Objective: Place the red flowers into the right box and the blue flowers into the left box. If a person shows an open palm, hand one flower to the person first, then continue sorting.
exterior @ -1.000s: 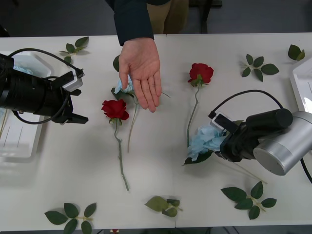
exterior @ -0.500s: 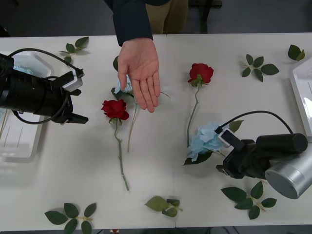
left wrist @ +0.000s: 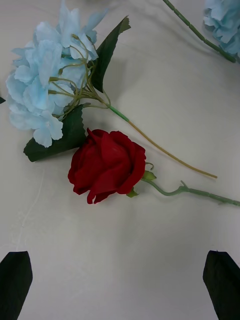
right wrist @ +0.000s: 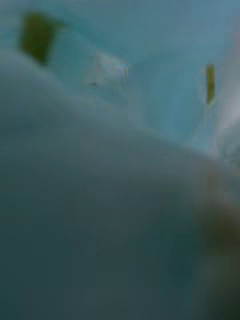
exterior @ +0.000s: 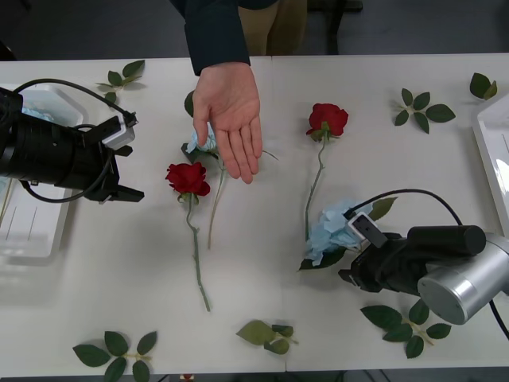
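Observation:
A person's open palm is held over the table's far middle, above a blue flower. One red flower lies just in front of the hand, another to its right. My left gripper hovers open left of the near rose; its wrist view shows that rose and the blue flower ahead of the gripper. My right gripper sits against the stem end of another blue flower, whose petals blur across the right wrist view.
The left box lies under my left arm with a blue cluster at its far end. The right box pokes in at the right edge. Loose leaf sprigs dot the table.
My right arm has swung down toward the table's front edge and now meets the blue flower from its stem side. The flower, the palm and my left arm have stayed put.

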You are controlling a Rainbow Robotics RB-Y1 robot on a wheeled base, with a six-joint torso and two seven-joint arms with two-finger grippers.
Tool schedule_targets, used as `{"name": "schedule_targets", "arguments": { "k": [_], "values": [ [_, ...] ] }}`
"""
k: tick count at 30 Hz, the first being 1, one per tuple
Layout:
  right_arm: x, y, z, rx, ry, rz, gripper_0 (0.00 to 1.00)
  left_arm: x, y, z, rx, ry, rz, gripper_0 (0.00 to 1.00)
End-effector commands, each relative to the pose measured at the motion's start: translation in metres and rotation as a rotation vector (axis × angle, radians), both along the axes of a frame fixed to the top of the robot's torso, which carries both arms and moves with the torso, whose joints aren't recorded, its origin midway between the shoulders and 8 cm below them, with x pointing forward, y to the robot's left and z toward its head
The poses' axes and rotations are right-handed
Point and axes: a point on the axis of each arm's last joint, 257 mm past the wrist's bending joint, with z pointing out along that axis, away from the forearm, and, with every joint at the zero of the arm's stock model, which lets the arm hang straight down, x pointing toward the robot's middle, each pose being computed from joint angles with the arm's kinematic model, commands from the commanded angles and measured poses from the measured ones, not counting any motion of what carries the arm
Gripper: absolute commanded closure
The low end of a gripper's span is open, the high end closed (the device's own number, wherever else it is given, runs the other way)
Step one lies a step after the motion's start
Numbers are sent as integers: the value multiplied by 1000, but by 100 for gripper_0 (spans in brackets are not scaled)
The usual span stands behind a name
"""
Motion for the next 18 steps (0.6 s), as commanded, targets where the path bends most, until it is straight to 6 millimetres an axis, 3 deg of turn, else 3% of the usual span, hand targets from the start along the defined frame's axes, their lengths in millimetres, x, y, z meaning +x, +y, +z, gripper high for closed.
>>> {"name": "schedule_targets", "arguments": {
  "k": [1, 2, 3, 6, 14, 18],
  "values": [
    [8, 25, 4, 22, -25, 47, 22, 9, -11, 21, -9, -26, 1, 0],
    [8, 25, 3, 23, -22, 47, 30, 9, -12, 21, -13, -26, 0, 0],
    [8, 24, 4, 21, -23, 46, 55, 9, -11, 21, -11, -26, 0, 0],
    [9, 24, 5, 25, -24, 46, 100, 8, -12, 21, -13, -25, 0, 0],
    [13, 19, 9, 22, -32, 39, 100, 9, -12, 21, -13, -26, 1, 0],
    [16, 10, 27, 28, -53, 35, 100, 9, -11, 21, -12, -25, 3, 0]
  ]
}}
